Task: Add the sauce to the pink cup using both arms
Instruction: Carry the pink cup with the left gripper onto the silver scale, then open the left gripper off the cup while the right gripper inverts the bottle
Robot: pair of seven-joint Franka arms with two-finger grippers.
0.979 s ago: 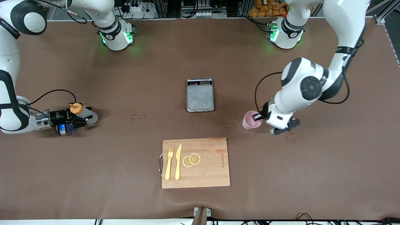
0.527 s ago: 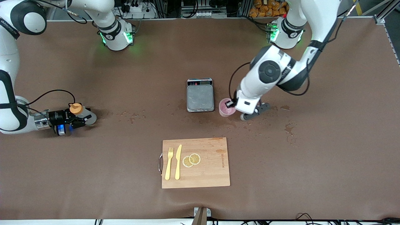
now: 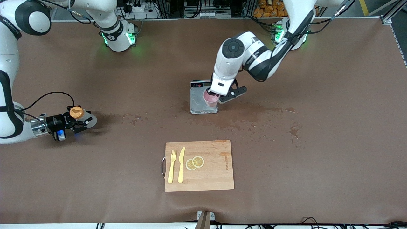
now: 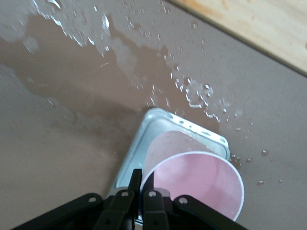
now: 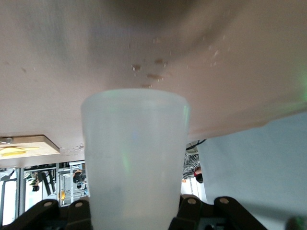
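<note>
You've got the pink cup [image 3: 210, 98] pinched by its rim in the left gripper [image 3: 215, 95], up in the air over the steel scale [image 3: 203, 97] at mid-table. The left wrist view shows both fingers [image 4: 149, 186] closed tight on the cup wall [image 4: 192, 179], one inside and one outside, with the scale plate [image 4: 144, 143] directly under the cup. The cup's inside looks empty from that view.

The sauce bottle [image 3: 81, 115] is at the right arm's end of the table, well apart from the cup. Your right gripper [image 3: 83, 122] is clamped around its translucent body, orange nozzle cap [image 3: 76, 112] pointing up. The right wrist view has the whitish bottle body [image 5: 134, 158] sitting between the fingers [image 5: 189, 211], squeezed on both sides. You can't tell whether the bottle's base touches the table or is just off it.

Wet patches and droplets [image 3: 254, 111] spread over the brown table [image 3: 318, 175] beside the scale, toward the left arm's end, with more drops [image 3: 135, 117] between the scale and the bottle.

Nearer the front camera than the scale lies a wooden cutting board [image 3: 219, 171] carrying a yellow fork [image 3: 171, 167], a yellow knife [image 3: 181, 165] and two lemon slices [image 3: 195, 163].
</note>
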